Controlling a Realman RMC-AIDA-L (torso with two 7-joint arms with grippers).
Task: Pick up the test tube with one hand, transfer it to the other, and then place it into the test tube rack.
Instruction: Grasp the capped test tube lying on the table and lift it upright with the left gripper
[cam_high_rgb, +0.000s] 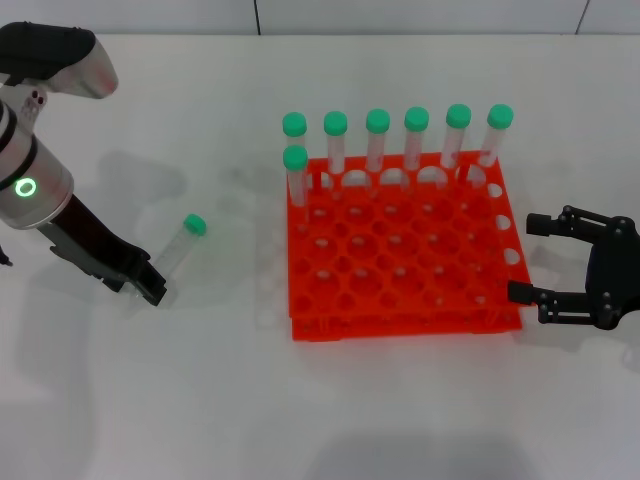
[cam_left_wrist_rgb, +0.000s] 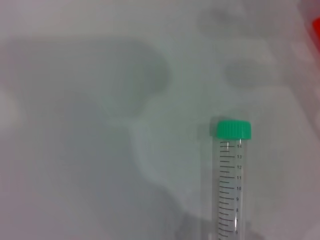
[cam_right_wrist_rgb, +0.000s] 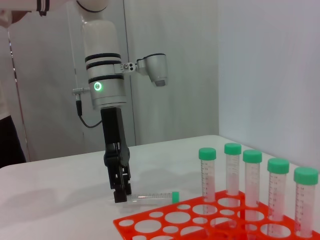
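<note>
I see seven capped tubes (cam_high_rgb: 377, 140) upright in my test tube rack (cam_high_rgb: 400, 250). At its nine o'clock, the left gripper (cam_high_rgb: 150, 285) fingers are open at the test tube (cam_high_rgb: 180, 245) lying on the table (cam_high_rgb: 200, 400); the right gripper (cam_high_rgb: 530, 258) is released.

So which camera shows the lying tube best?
The left wrist view: the tube is at its lower right, cap and scale clear. The head view shows it small beside the left end effector; the right wrist view, side-on and far.

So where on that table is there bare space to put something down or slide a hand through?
Bare table runs along the near edge in front of the test tube rack, and between the loose test tube and the rack. It is tight where the left gripper meets that tube, and beside the rack by the right gripper. Six tubes fill the rack's far side.
</note>
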